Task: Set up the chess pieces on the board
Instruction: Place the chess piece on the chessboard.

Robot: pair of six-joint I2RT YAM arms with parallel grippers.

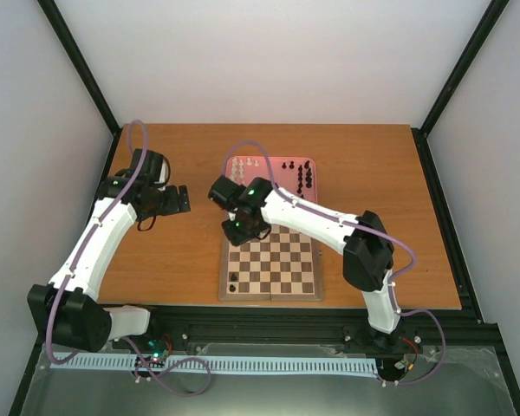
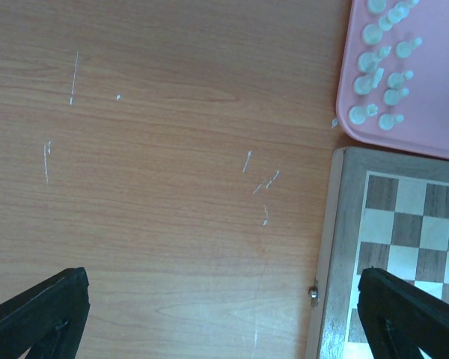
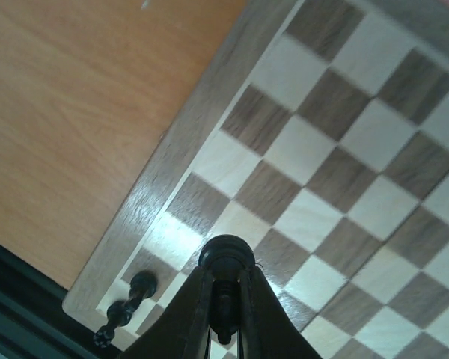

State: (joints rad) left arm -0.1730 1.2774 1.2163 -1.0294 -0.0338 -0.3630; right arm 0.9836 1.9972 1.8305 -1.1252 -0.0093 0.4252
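Presently we find the right tool (image 3: pixel 226 284) clamped narrowly on a black piece (image 3: pixel 226 256), lower centre. We judge it light, rigid and smooth, best gripped below the head; the left tool (image 2: pixel 221 284) gapes wide, empty.

Tray (image 1: pixel 286 165) just behind board (image 1: pixel 269 295); most chess pieces (image 1: pixel 305 180) in tray; two pieces (image 1: pixel 234 282) on board's near-left corner.

Pink tray (image 1: pixel 282 165) on wooden table (image 1: pixel 390 208); pale scratches (image 2: pixel 248 161) on tabletop.

Matt, pale-scratched wood-grain surface (image 2: pixel 172 224); the board (image 3: pixel 165 187) is wood with a soft sheen; pink tray (image 2: pixel 434 138) looks like smooth plastic; black piece (image 3: pixel 226 256) is faintly glossy.
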